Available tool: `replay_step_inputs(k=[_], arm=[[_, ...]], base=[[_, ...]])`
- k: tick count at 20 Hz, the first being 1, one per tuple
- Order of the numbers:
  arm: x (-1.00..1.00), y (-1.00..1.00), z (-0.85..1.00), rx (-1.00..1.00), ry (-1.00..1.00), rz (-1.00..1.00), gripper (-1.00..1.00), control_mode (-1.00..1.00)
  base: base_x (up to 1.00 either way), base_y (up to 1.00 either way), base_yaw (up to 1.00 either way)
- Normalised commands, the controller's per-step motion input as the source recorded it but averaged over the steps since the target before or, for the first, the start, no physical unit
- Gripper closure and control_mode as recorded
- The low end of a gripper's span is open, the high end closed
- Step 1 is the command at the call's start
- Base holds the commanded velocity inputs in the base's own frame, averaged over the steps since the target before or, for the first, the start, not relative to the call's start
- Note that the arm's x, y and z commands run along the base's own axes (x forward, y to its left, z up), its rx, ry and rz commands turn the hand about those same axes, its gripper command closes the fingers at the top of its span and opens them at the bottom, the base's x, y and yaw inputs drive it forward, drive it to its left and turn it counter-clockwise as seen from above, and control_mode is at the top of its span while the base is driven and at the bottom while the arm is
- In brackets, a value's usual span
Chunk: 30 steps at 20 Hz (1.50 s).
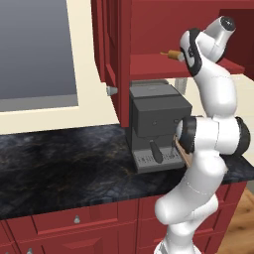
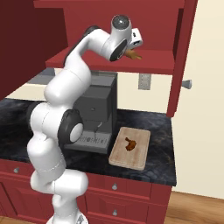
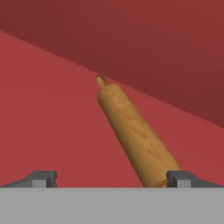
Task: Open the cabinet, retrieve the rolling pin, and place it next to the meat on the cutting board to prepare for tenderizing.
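The gripper (image 3: 107, 179) is held fully open and empty. The rolling pin (image 3: 133, 133) lies just ahead, its long axis slanting away, offset toward the right-hand fingertip (image 3: 181, 178).

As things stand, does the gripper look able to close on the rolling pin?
Probably yes. The cabinet stands open, and the open gripper is already inside over the shelf, with the rolling pin lying bare between its fingertips, nothing in between.
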Motion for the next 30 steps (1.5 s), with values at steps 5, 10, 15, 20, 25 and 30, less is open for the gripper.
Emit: replay_step_inputs(k=[5, 10, 15, 20, 25, 30], arm=[[0.40, -0.16, -0.06, 0.00, 0.00, 0.04, -1.00, -1.00], [0.44, -0.17, -0.01, 0.00, 0.00, 0.03, -1.00, -1.00], [0.44, -0.12, -0.01, 0.00, 0.03, 0.03, -1.00, -1.00], [0.26, 0.00, -0.21, 0.00, 0.08, 0.04, -1.00, -1.00], [0.19, 0.01, -0.46, 0.00, 0.10, 0.05, 1.00, -1.00], [0.02, 0.00, -0.31, 0.02, 0.01, 0.02, 1.00, -1.00]], base=[[0.00, 0.00, 0.00], [0.00, 0.00, 0.00], [0.00, 0.00, 0.00], [0.00, 0.00, 0.00], [0.00, 0.00, 0.00], [0.00, 0.00, 0.00]])
